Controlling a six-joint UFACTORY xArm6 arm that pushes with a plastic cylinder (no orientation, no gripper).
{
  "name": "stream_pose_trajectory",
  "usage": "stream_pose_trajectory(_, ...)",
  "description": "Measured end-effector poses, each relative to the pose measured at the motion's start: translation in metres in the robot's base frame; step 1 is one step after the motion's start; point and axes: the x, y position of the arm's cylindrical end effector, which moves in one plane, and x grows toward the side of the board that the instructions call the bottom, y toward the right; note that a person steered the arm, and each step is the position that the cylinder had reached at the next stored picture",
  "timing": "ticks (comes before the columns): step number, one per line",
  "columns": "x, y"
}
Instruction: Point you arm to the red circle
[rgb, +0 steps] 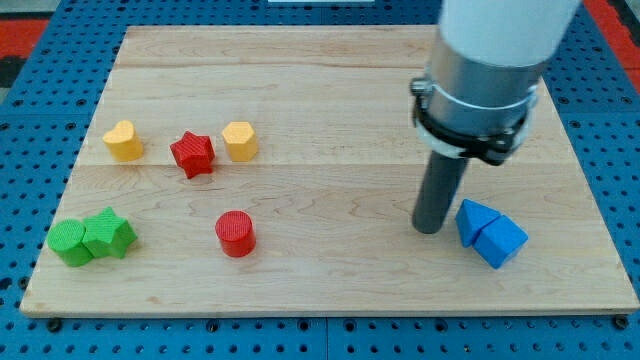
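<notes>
The red circle block (236, 233) lies on the wooden board (330, 90) at the lower left of centre. My tip (430, 229) rests on the board far to the right of the red circle. It stands just left of two blue blocks, a blue one (474, 219) and another blue one (499, 241) touching it. A red star block (192, 153) lies above and left of the red circle.
A yellow heart-shaped block (123, 141) and a yellow hexagon block (240, 140) flank the red star. A green round block (69, 243) and a green star-like block (108, 233) sit together at the lower left. A blue pegboard (30, 120) surrounds the board.
</notes>
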Motion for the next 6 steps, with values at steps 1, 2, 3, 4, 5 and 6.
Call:
stream_pose_trajectory(1, 0.000, -0.049)
stream_pose_trajectory(2, 0.000, -0.091)
stream_pose_trajectory(3, -0.005, -0.126)
stream_pose_trajectory(4, -0.018, -0.153)
stream_pose_trajectory(5, -0.023, -0.172)
stream_pose_trajectory(6, -0.028, -0.182)
